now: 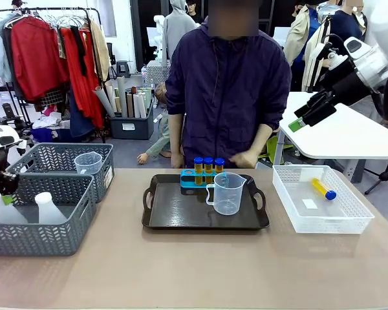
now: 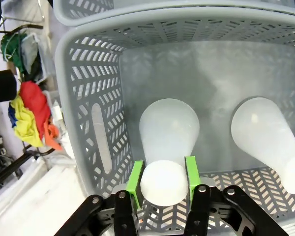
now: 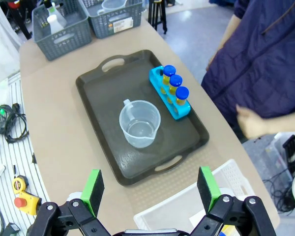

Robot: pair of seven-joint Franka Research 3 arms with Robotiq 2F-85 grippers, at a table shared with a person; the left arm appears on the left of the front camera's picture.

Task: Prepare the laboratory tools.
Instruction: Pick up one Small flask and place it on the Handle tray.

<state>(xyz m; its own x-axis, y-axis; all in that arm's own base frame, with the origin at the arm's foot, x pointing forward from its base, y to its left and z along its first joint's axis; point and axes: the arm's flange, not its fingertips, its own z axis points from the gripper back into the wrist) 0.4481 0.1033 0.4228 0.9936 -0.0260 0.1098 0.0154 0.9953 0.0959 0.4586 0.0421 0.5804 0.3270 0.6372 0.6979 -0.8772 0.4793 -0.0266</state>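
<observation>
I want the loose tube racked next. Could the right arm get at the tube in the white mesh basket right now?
Probably yes: the right gripper hangs open above that side, and the tube lies alone in the open-topped white mesh basket, with nothing covering it.

right arm [image 1: 375,61]: white shell, black joint | left gripper [image 2: 163,175]: black links, green pads, silver screws

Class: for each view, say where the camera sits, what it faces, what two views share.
Front: robot's table edge, facing the person across the tray; right arm upper right.
Left wrist: above a basket, looking in; left hand grips a flask.
Right wrist: high, looking down at the tray; right hand open.
Front and right wrist share tray and beaker.
</observation>
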